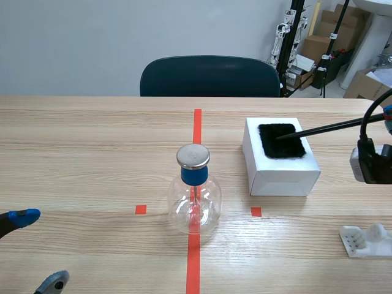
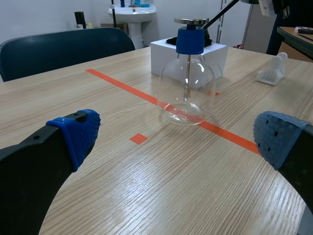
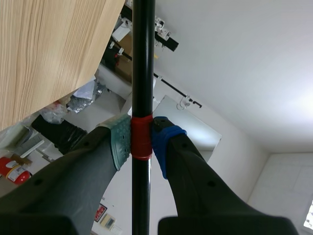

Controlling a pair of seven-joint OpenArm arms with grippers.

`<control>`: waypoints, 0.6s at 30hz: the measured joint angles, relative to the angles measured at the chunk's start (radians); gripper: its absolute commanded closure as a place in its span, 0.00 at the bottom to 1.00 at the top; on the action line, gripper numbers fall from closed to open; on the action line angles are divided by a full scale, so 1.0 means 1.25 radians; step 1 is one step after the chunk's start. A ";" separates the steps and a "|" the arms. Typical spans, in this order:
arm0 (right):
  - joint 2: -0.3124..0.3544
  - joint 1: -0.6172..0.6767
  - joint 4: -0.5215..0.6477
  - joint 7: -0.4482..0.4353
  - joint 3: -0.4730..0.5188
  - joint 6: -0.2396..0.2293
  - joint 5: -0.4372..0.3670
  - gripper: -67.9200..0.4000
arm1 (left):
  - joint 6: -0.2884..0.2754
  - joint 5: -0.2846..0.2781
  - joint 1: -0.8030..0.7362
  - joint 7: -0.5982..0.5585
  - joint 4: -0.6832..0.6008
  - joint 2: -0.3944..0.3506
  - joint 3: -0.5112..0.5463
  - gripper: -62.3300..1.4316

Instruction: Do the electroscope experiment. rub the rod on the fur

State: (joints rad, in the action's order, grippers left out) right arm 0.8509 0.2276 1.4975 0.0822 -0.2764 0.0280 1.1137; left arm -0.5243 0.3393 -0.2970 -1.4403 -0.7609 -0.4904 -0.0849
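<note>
A black rod slants in from the right, its tip resting on the black fur that lies on a white box. My right gripper is shut on the rod at a red band; the right arm is at the right edge. A glass flask electroscope with a blue collar and a metal cap stands on the red tape line in the middle. In the left wrist view the electroscope is ahead of my open left gripper, which hovers low over the table at the front left.
A white holder lies at the front right of the table. A dark chair stands behind the far edge. Boxes and stands fill the back right of the room.
</note>
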 measured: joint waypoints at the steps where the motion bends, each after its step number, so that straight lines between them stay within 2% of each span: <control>1: 0.000 0.000 0.000 0.008 0.000 -0.001 0.000 0.99 | 0.000 0.000 0.000 0.000 0.000 0.000 0.000 0.00; 6: 0.000 0.001 0.001 0.109 0.000 -0.011 0.000 0.99 | 0.000 0.000 0.000 0.000 0.000 0.000 0.000 0.00; 13: 0.000 -0.002 0.001 -0.031 0.000 0.001 0.024 0.99 | 0.000 0.000 0.000 0.000 0.000 0.000 0.000 0.00; 15: 0.000 -0.002 0.001 -0.024 0.000 0.001 0.031 0.99 | 0.000 0.000 0.000 0.000 0.000 0.000 0.000 0.00; 18: 0.000 -0.002 0.002 0.031 0.000 -0.003 0.033 0.99 | 0.000 0.000 0.000 0.000 0.000 0.000 0.000 0.00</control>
State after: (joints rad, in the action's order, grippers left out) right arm 0.8513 0.2256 1.4994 0.1204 -0.2764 0.0246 1.1553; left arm -0.5243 0.3393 -0.2970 -1.4403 -0.7609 -0.4904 -0.0849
